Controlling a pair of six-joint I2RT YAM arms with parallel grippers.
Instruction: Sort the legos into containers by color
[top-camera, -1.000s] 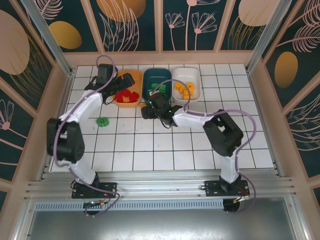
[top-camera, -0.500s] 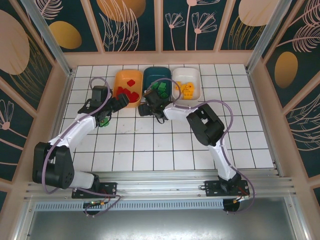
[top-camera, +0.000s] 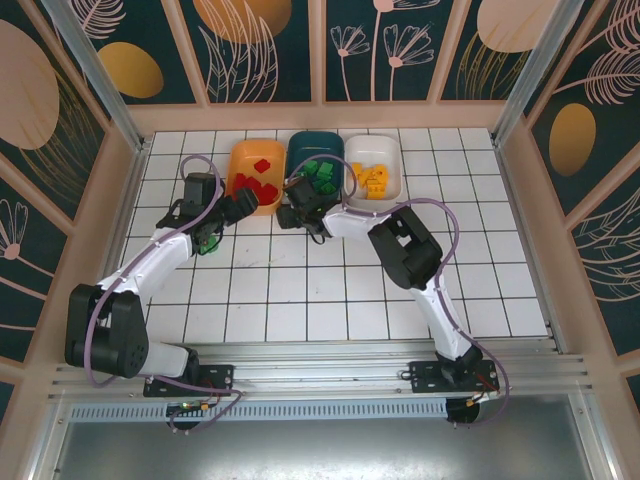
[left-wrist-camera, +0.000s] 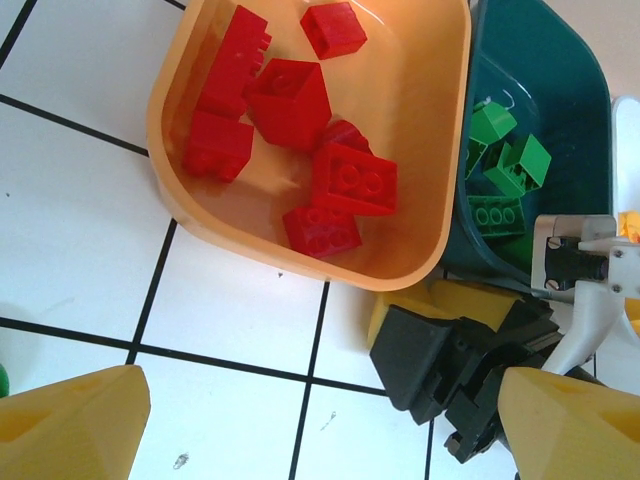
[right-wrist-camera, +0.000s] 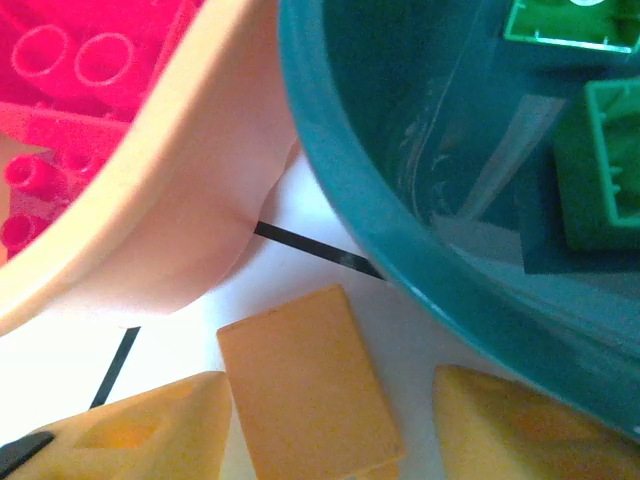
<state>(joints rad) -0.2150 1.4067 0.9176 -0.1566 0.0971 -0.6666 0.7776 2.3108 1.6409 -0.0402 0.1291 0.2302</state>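
Leaf-patterned walls are seen round a white tiled counter. Along its far edge three trays are set side by side: the orange tray with red bricks, the teal tray with green bricks, and the white tray with yellow bricks.

Within the last second the left hand has been drawn back from above the orange tray. It is now held just off that tray's near-left corner, its fingers spread wide with nothing between them. A red drop is judged to be finished. A sliver of green is caught at the edge of the left wrist view, on the counter near this hand; it is probably a stray brick yet to be sorted.

The right hand has been moved closer to the near rims of the orange and teal trays, and little has altered in the last half second. It is lowered over a flat yellow brick lying on the counter just in front of the gap between those two trays. The hand is closing: the brick is bracketed by the fingertips, close against one and clear of the other, and is not yet gripped. A grip and a carry to the white tray are called for next.
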